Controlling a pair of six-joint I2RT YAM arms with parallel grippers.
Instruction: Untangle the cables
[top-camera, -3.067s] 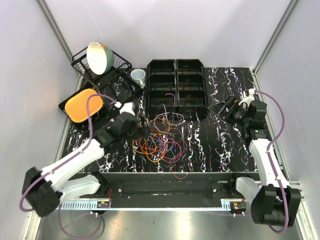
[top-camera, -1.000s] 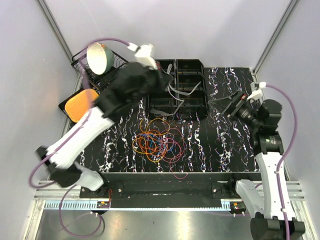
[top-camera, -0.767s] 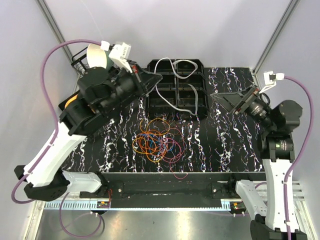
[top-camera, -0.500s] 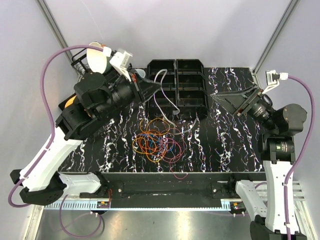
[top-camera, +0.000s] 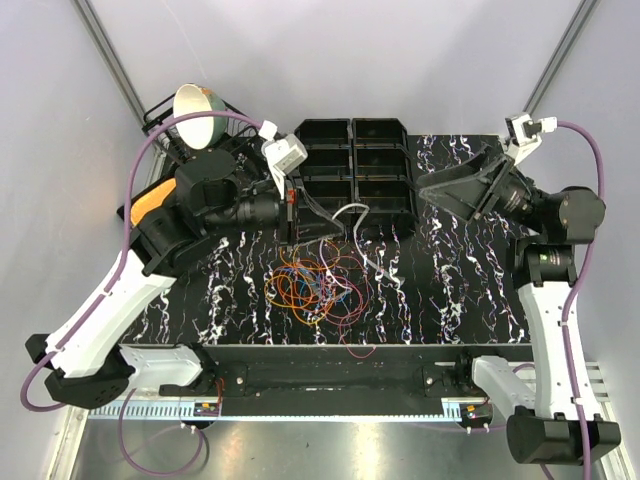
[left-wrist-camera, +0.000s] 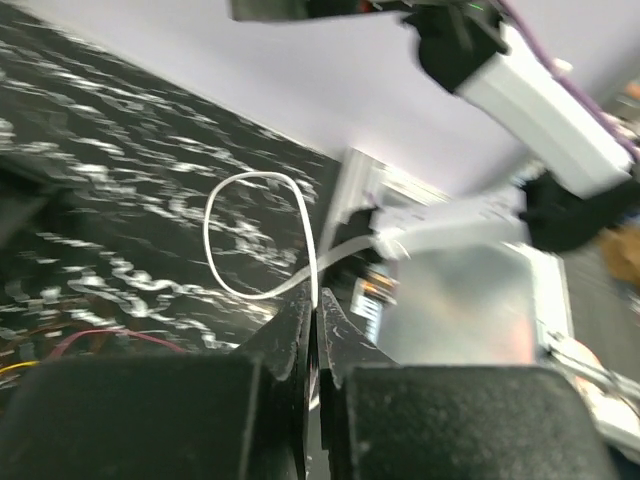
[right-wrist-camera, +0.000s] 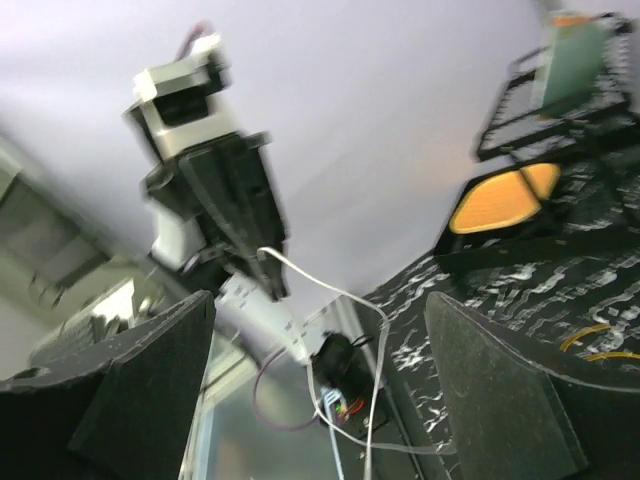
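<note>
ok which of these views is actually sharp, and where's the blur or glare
Top external: sharp and evenly lit, glare only on the metal rail at the near edge. Left wrist: table pattern smeared, white cable loop readable above the shut left gripper. Right wrist: blurred throughout, its own fingers soft, orange item a smudge.

Cables (top-camera: 315, 285) lie on the table (top-camera: 440, 290) before the bins (top-camera: 352, 150); dish rack (top-camera: 232, 128) far left corner

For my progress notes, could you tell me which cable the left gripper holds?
The white cable: the only white one, pinched in the left gripper; the coloured cables lie tangled on the table.
</note>
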